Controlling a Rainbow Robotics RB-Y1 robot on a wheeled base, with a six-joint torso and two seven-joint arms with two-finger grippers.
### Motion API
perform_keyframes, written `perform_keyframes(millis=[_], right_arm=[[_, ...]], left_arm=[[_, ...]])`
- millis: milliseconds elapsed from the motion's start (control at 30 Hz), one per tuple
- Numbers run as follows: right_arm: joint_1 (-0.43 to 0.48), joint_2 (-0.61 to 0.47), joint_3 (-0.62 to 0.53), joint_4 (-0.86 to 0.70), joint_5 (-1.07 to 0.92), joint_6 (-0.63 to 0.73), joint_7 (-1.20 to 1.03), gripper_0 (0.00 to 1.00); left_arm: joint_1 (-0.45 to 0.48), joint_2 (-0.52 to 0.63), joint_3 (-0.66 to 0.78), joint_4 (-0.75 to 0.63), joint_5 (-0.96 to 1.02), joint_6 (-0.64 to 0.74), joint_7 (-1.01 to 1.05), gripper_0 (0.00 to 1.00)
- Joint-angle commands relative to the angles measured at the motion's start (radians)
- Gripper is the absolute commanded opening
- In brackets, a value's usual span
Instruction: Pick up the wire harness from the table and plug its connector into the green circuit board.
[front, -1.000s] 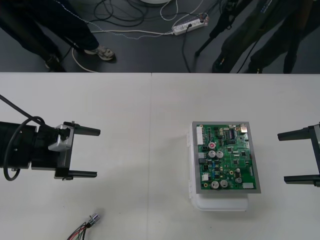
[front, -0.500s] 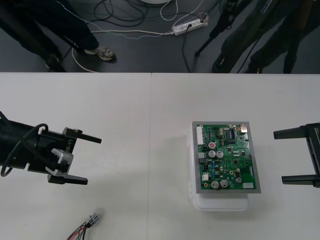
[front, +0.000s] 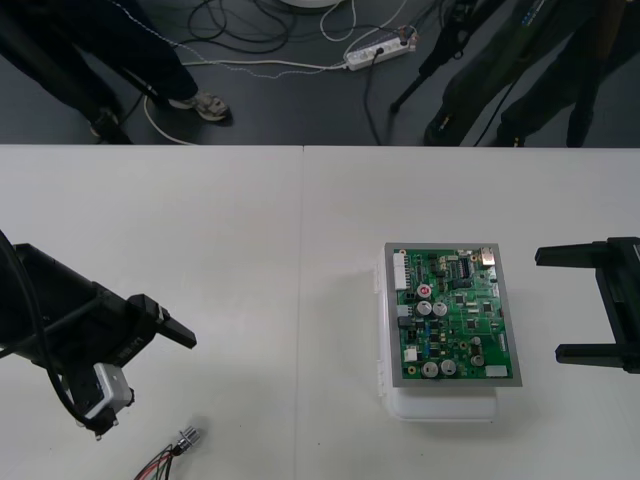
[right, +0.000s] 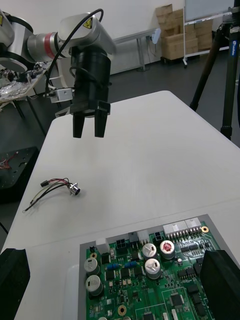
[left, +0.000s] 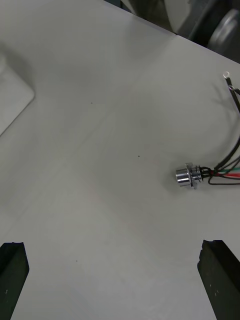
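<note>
At the left, the left gripper (right: 89, 131) hangs over the table (front: 280, 230), fingers spread wide. It is just far of the wire harness (front: 172, 452), which lies loose on the near left of the table, its round socket (left: 187, 176) towards the gripper. An off-centre descent could roll that socket or pinch one thin wire only. The green circuit board (front: 452, 315) sits right of centre. Further right, the right gripper (front: 550, 305) waits, likewise spread.

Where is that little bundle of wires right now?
In the front view the harness lies on the table at the near left edge, close to the left gripper and well left of the board.
</note>
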Motion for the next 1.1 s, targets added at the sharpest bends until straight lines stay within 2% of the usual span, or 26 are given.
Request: perform_keyframes(millis=[33, 267, 567, 733, 933, 1100], right_arm=[[0.002, 0.027, 0.008, -0.008, -0.027, -0.007, -0.059, 1.00], [-0.013, 0.122, 0.008, -0.008, -0.019, -0.007, -0.074, 1.00], [-0.039, 0.216, 0.004, -0.008, 0.027, -0.007, -0.084, 1.00], [-0.044, 0.227, 0.039, -0.021, 0.031, -0.007, -0.079, 1.00], [-0.070, 0.231, 0.067, -0.032, 0.031, -0.007, -0.067, 1.00], [-0.098, 0.233, 0.070, -0.035, 0.038, -0.007, -0.041, 1.00]], left_arm=[[-0.082, 0.103, -0.105, -0.095, -0.074, 0.053, -0.143, 1.00], [-0.194, 0.177, -0.321, -0.202, -0.203, 0.148, -0.264, 1.00], [-0.315, 0.218, -0.576, -0.221, -0.338, 0.251, -0.416, 1.00], [-0.391, 0.235, -0.720, -0.222, -0.447, 0.291, -0.531, 1.00], [-0.458, 0.248, -0.878, -0.222, -0.556, 0.365, -0.557, 1.00], [-0.561, 0.249, -1.099, -0.224, -0.708, 0.455, -0.559, 1.00]])
